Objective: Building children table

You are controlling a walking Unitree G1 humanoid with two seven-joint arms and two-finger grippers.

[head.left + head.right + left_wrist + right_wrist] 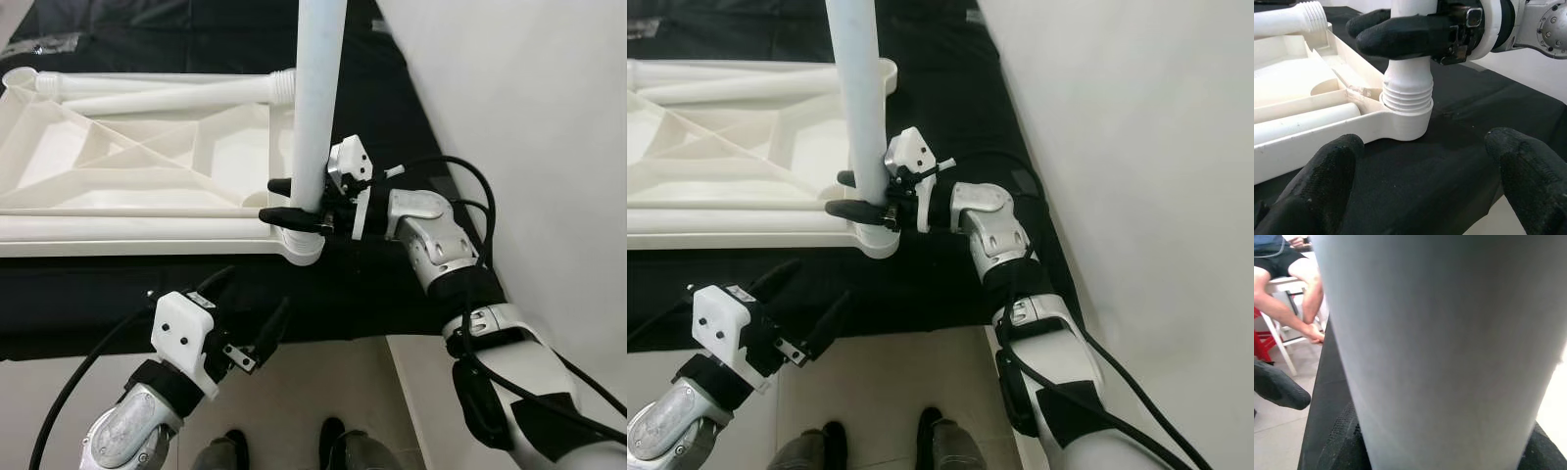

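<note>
Our right tool [294, 201] is clenched around an upright white table leg [318, 88], gripping it low, just above the ribbed thread where the leg sits in the round corner socket [1405, 120] of the upturned white tabletop [127, 166]. The tabletop lies underside-up on a black cloth [392, 284] covering the worktop, its ribbed frame facing us. A second white leg [167, 93] lies loose across the tabletop's far side, its threaded end pointing toward the upright leg. Our left tool [250, 313] hovers near the front edge of the cloth, below and to the left of the socket, its two black fingers [1312, 181] spread apart and holding nothing. A pale wall rises on our right. In the right wrist view, a seated person's legs [1298, 298] and a red stool [1261, 340] appear beyond the worktop.
</note>
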